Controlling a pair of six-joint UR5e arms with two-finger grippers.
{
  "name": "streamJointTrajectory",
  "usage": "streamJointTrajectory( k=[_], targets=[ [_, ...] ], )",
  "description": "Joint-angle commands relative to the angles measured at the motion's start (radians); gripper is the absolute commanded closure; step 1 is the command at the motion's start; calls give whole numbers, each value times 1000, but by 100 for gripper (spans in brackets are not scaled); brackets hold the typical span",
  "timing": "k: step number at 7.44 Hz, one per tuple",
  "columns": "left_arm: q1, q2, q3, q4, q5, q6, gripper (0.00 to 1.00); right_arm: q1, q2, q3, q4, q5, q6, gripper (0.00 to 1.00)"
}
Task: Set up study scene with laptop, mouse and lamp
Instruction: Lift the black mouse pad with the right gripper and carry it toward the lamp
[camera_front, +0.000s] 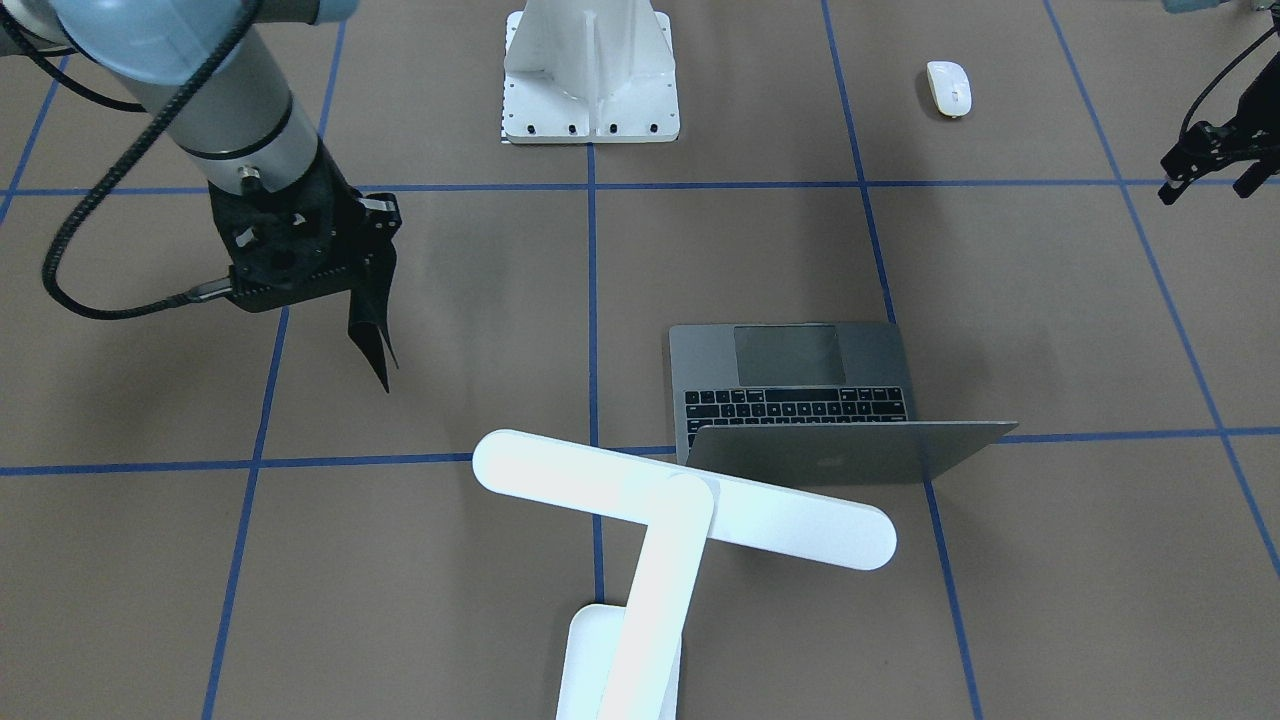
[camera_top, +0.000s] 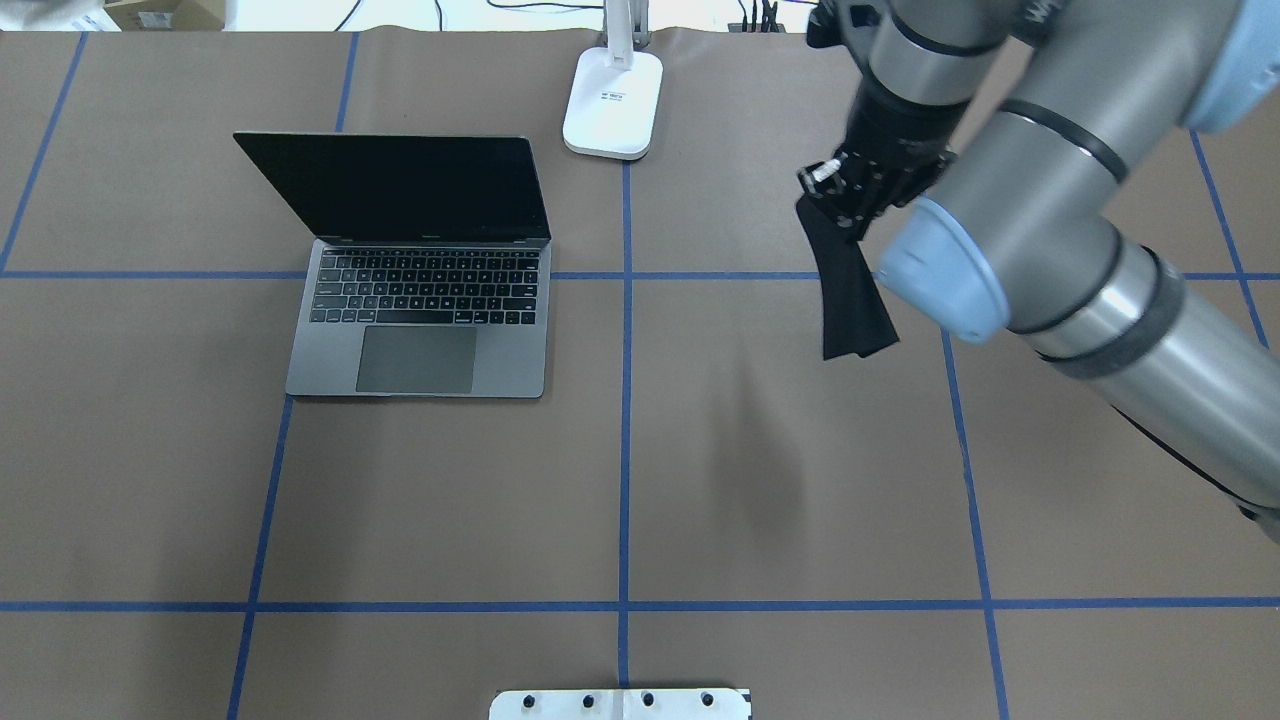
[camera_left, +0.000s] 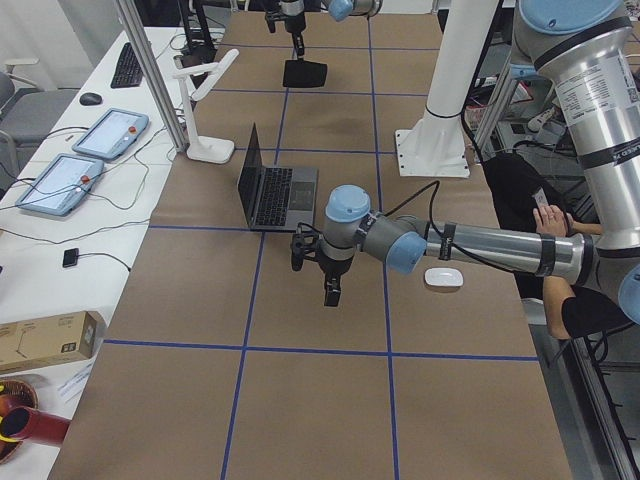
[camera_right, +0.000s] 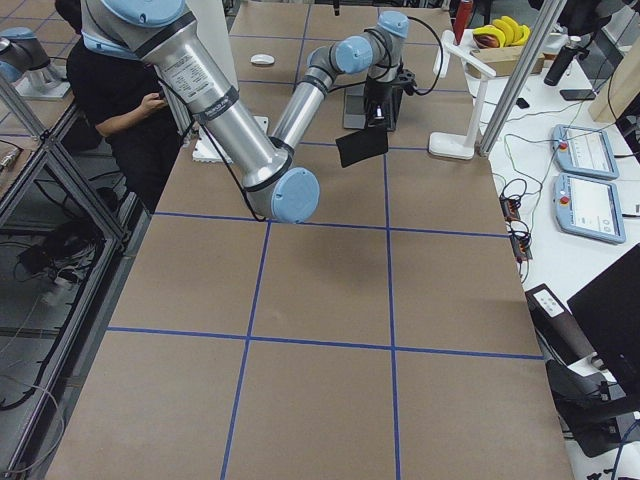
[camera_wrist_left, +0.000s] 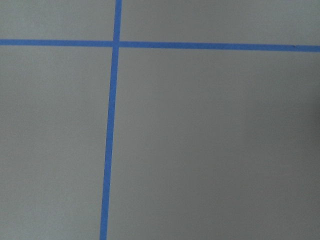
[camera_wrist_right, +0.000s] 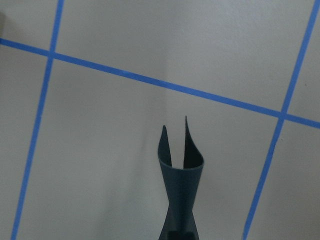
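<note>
1. Lying at seven o'clock, the mouse (camera_front: 948, 88) looks light and slick: pinch its long sides; left hand (camera_front: 1215, 170) apart.
2. Laptop (camera_top: 420, 300), ten o'clock, stands open.
3. Right hand (camera_top: 838, 205) clamps a floppy mouse pad (camera_top: 850, 300), two o'clock; lamp (camera_front: 690, 500), twelve.

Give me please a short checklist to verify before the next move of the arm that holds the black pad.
1. Grip on the pad: ok. The right hand is shut on the mouse pad, which hangs bent above the table.
2. Spot below the pad: ok. The right wrist view shows only bare table there.
3. Laptop open and lying flat: ok.
4. Lamp standing upright: ok.
5. Mouse beside the laptop: not ok. It lies apart, near the robot's side of the table.
6. Left hand open: ok.
</note>
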Motion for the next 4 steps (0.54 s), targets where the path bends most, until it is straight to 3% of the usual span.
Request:
streamJointTrajectory(
  k=[1,2,4],
  targets=[
    [6,82,1,-111,0,-61,0,-25,202,-230,-5,5,27,85],
    [7,94,1,-113,0,-61,0,-36,296,-347,-6,9,46,84],
    [7,97,2,-113,0,-61,0,-48,290,-347,-14,24,51,84]
  ],
)
